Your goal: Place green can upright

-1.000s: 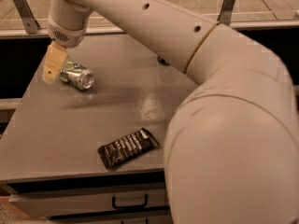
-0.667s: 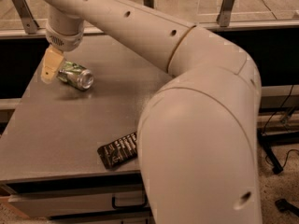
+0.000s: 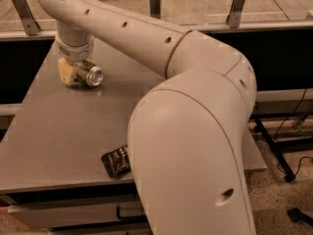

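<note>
Green can (image 3: 91,75): lies on its side on the grey table (image 3: 58,131), silver end turned toward the camera, a strip of green label showing behind that end.
Gripper (image 3: 74,75): down on the green can, its pale tip against the can's left flank and the wrist straight above it.
Gripper state: cannot tell whether it is closed on the green can or only set around it; the can's body hides the contact.
Change in gripper: earlier it hung slanted just left of the green can with its tip beside the label; now it stands square over the can and covers most of the label.
Change in green can: still on its side, in much the same spot on the table.
Arm (image 3: 195,131): sweeps from above the green can across to the right and down the front of the view; it lies further left in the picture than before.
Dark packet (image 3: 116,161): lies flat, well apart from the green can, toward the table's near edge; the arm now covers its right part, where earlier more of it showed.
</note>
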You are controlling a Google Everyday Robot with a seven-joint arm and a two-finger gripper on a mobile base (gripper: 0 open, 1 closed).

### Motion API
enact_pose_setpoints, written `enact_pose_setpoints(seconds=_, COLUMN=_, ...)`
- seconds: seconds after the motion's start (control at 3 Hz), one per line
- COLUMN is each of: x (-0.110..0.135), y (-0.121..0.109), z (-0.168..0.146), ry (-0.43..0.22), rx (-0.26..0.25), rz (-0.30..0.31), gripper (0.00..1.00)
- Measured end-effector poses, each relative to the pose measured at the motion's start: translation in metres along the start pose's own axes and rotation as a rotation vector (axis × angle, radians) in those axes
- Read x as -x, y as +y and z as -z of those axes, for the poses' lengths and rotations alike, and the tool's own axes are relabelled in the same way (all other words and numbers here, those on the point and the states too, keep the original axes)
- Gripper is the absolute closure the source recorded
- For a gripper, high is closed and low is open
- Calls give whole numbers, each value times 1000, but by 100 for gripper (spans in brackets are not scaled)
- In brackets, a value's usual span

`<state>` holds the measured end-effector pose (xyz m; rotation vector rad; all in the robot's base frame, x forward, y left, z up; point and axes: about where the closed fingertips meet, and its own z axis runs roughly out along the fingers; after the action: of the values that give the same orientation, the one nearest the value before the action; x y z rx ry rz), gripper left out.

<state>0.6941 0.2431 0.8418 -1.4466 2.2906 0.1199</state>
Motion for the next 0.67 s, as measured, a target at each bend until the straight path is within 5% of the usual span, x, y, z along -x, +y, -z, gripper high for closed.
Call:
enact_pose_setpoints(seconds=0.33, x=-2, y=1, z=11, ry=-30, rx=-16, rz=-27, gripper=65)
enact_pose_setpoints(seconds=0.67, x=8, y=2, z=55, ry=-153, rx=-50, rz=0, gripper=88)
